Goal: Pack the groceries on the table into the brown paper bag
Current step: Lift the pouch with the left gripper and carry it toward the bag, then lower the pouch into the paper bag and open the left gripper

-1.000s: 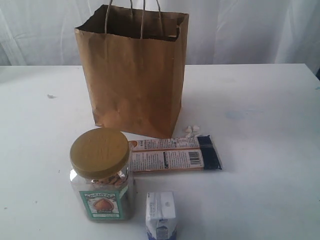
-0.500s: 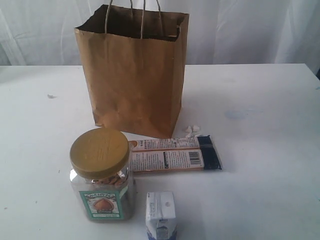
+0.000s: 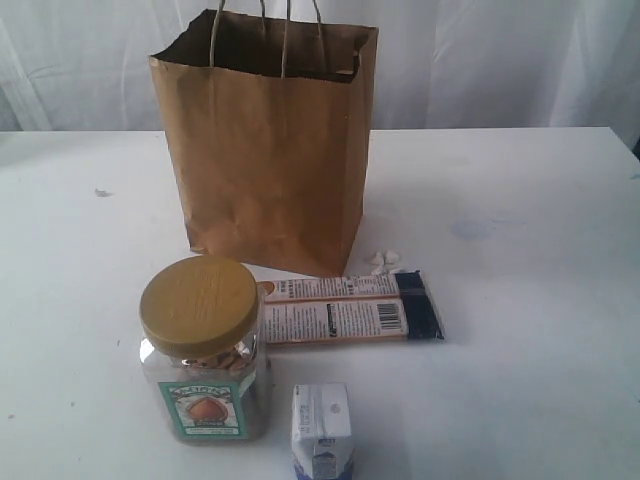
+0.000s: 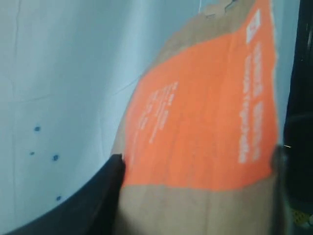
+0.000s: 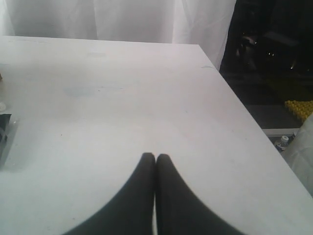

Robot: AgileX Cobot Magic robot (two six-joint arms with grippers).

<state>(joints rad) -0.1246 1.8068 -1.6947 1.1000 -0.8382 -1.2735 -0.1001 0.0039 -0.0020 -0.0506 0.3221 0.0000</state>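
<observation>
On your white table (image 3: pixel 540 300) nothing had shifted in the last second, but packing was under way. At six o'clock sat the small white carton (image 3: pixel 322 425), at eight the clear jar (image 3: pixel 205 350) of brownish pieces, beyond it the long packet (image 3: pixel 350 310), and at twelve the brown paper bag (image 3: pixel 265 160), its inside unreadable. Your left gripper (image 4: pixel 198 156) clasped the brown paper pouch (image 4: pixel 195 122); your right gripper (image 5: pixel 155 159) was clenched and empty.
</observation>
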